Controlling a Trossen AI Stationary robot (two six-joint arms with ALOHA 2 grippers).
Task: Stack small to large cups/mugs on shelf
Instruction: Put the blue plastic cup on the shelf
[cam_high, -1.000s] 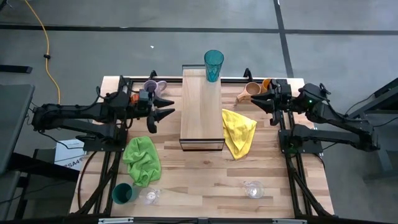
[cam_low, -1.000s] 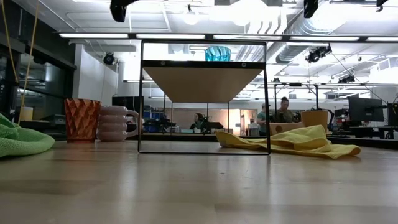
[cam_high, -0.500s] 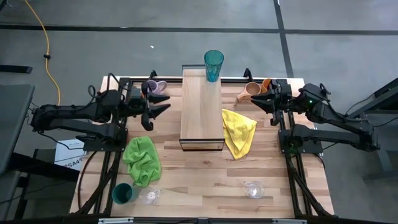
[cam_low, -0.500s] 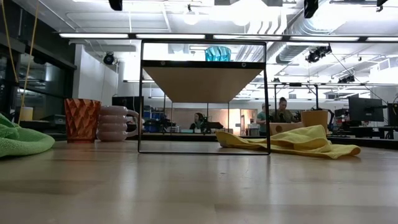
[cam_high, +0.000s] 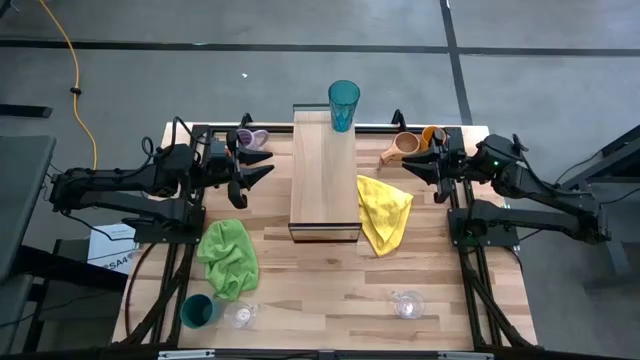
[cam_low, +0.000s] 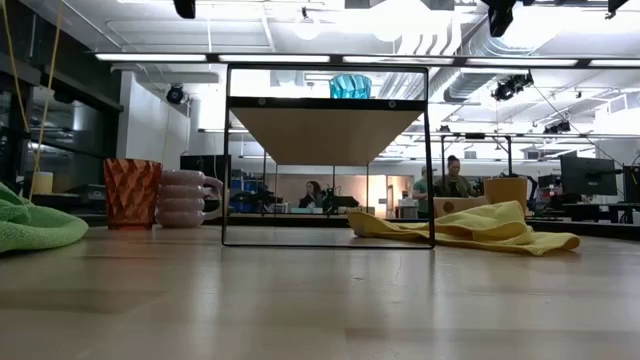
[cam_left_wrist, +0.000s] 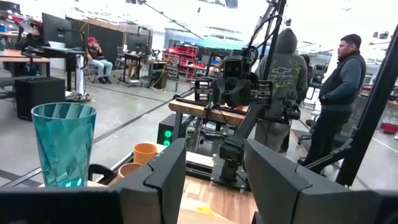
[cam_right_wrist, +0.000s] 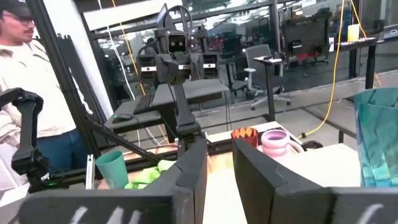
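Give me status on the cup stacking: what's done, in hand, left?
Done: one teal tumbler stands on the shelf, at its far end.
In hand: nothing. Left gripper and right gripper are both open and empty, either side of the shelf.
Left: lavender mug, tan mug, orange cup, second teal tumbler and two clear glasses are on the table.

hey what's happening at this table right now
A two-armed robot is sorting cups onto a shelf. So far only one teal tumbler stands on it, at the far end. Neither arm holds anything: the left gripper hovers with open jaws by the lavender mug, and the right gripper waits near the tan mug. Other cups sit on the table.
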